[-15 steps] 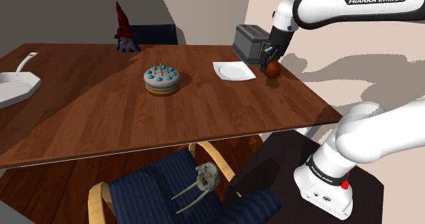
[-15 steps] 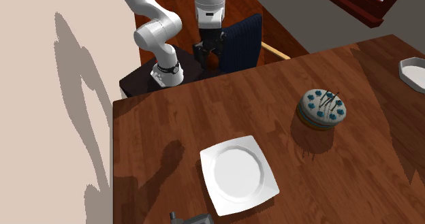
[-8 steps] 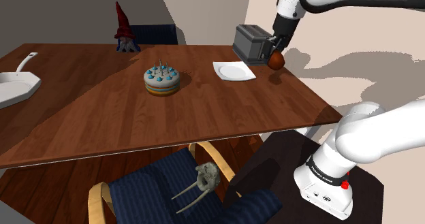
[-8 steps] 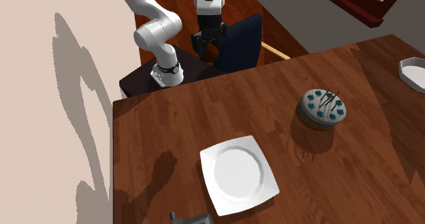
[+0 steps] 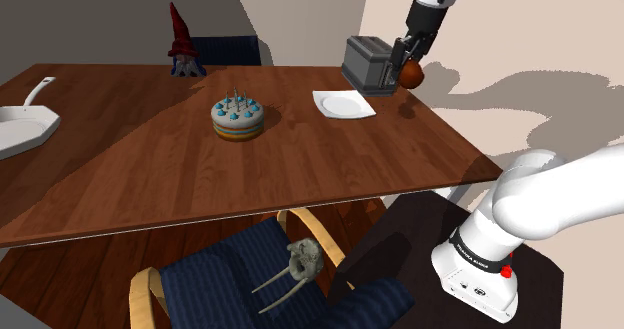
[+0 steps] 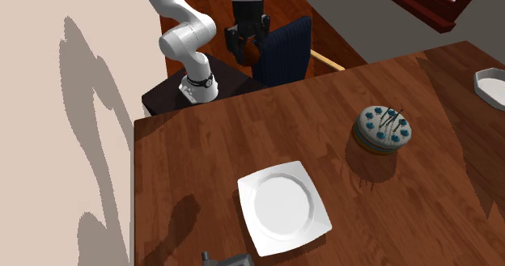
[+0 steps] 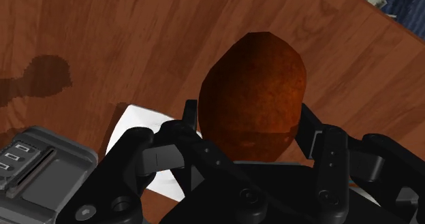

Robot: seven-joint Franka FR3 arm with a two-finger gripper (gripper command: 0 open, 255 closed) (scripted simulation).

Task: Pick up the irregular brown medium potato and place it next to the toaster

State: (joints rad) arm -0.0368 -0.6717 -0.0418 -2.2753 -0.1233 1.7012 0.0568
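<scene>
- Change over the last second: the potato (image 5: 413,75) has gone from hanging low at the table (image 5: 150,167) edge, just beside the white plate (image 5: 345,104), to hanging higher in the air. It rose at each half-second step.
- End effector (image 5: 408,65): clenched on the potato. In the wrist view both fingers (image 7: 187,117) press its flanks, and the rounded brown bulk (image 7: 253,97) sticks out past the tips. No sign of slip between steps.
- Potato position now: lifted off the wood, level with the upper part of the toaster (image 5: 365,65) in the shoulder view, on that view's right of it.
- Toaster stands at the table's far corner on the stand's side, with the plate just beside it towards the cake (image 5: 238,117).
- Second exterior view: the end effector (image 6: 245,46) sits higher in frame than a second ago. The arm's shadow on the table has slid towards the edge by the wall and shrunk, which is consistent with a climb.
- Wrist view: the toaster's grey top (image 7: 41,168) and a corner of the plate (image 7: 129,124) lie below the end effector (image 7: 248,120), with bare wood under the potato itself.
- Reading: pick is done, lift is in progress or near its top.
- Remaining: carry over the bare strip beside the toaster, lower, release.
- Risk, as judged: the spot is close to the table edge and the potato is rounded, so it may roll off if let go from height.
</scene>
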